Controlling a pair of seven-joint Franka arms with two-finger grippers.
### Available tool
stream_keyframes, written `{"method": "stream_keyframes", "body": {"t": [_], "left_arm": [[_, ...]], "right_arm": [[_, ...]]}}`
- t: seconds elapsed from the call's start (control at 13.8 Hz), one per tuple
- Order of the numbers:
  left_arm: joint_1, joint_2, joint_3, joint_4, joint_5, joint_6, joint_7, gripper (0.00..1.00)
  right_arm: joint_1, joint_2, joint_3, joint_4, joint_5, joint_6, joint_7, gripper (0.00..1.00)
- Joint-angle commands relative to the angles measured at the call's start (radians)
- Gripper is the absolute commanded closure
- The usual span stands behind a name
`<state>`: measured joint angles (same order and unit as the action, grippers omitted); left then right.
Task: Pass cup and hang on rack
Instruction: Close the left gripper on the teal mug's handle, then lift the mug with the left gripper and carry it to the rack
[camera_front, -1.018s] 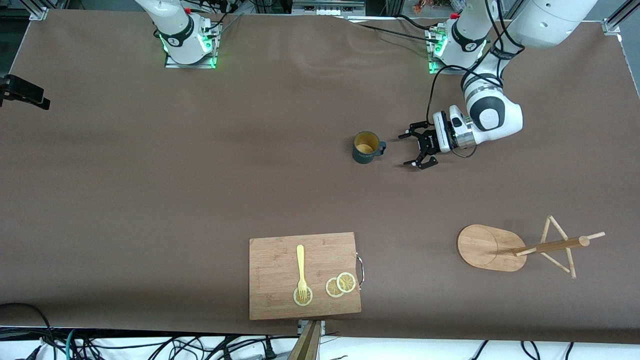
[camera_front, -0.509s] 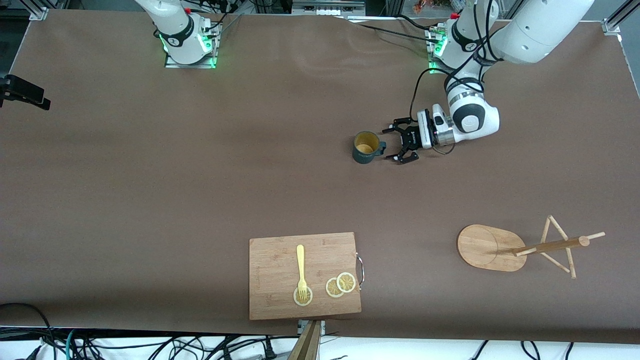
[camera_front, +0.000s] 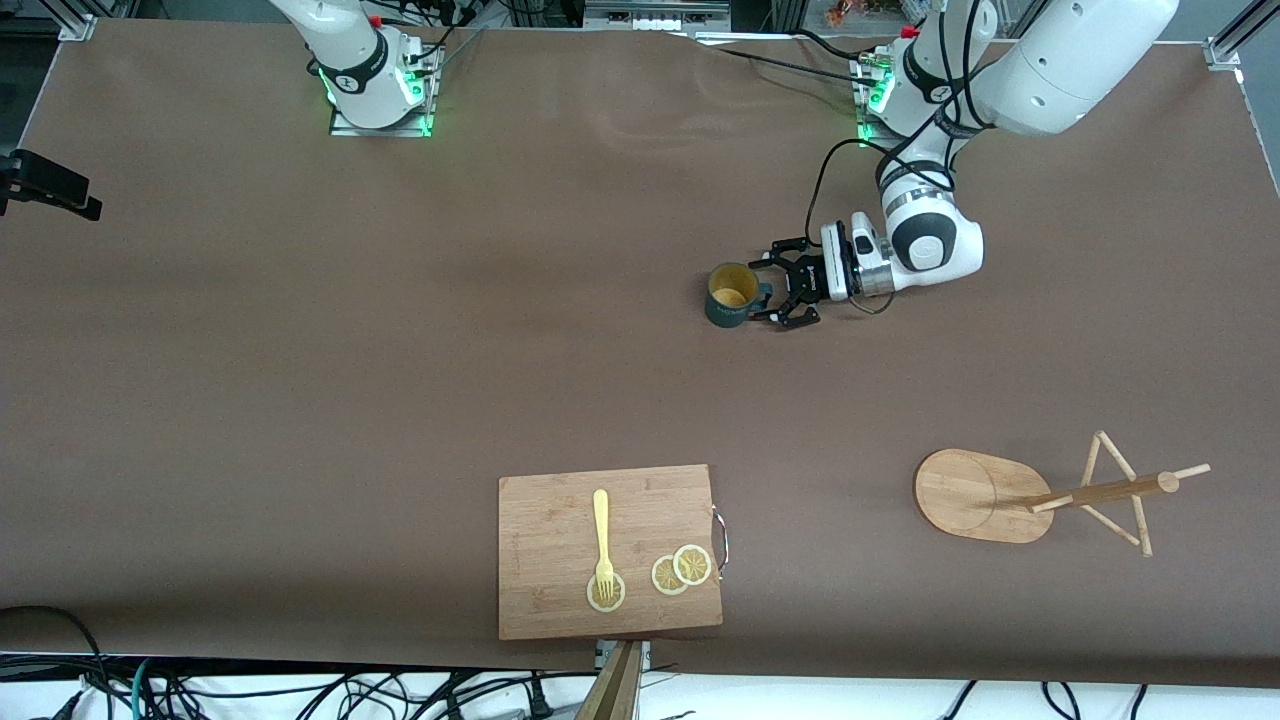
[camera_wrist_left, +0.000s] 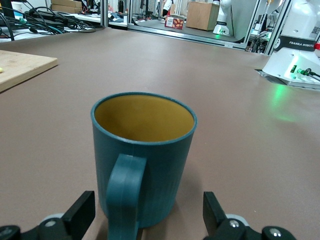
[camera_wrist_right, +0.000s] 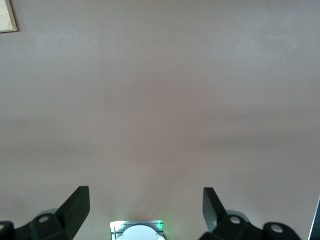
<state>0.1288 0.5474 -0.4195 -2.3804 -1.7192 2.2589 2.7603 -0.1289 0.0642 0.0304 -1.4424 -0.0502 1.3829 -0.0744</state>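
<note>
Between the fingers of your left gripper (camera_front: 768, 291) stands the cup (camera_front: 731, 294), upright on the brown surface (camera_front: 400, 350), handle toward the gripper; the jaws are spread either side of the handle, not touching it. The cup is smooth teal, yellow-tan inside. Your left arm reaches low and level. The bamboo rack (camera_front: 1040, 492) stands nearer the front camera. Your right gripper (camera_wrist_right: 145, 207) waits spread above bare surface.

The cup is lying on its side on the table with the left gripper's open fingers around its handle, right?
Not quite. The cup stands upright, as the left wrist view shows. The open left gripper does straddle its handle.
</note>
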Motion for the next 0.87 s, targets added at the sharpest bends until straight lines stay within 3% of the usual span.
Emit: {"method": "stream_keyframes", "body": {"t": [0.0, 0.07, 0.44, 0.8], "left_arm": [[0.003, 0.025, -0.002, 0.007, -0.065, -0.01, 0.174, 0.86], [0.005, 0.025, -0.002, 0.007, -0.068, -0.01, 0.174, 1.0], [0.021, 0.002, 0.002, 0.006, -0.077, -0.012, 0.171, 1.0], [0.156, -0.107, 0.002, -0.031, -0.069, -0.045, 0.072, 1.0]], "right_arm": [[-0.006, -0.009, 0.003, -0.009, 0.016, 0.007, -0.008, 0.0], [-0.008, -0.009, 0.003, -0.009, 0.016, 0.007, -0.01, 0.0], [-0.008, -0.009, 0.003, -0.009, 0.016, 0.007, -0.01, 0.0], [-0.009, -0.009, 0.003, -0.004, 0.016, 0.007, -0.01, 0.0]]}}
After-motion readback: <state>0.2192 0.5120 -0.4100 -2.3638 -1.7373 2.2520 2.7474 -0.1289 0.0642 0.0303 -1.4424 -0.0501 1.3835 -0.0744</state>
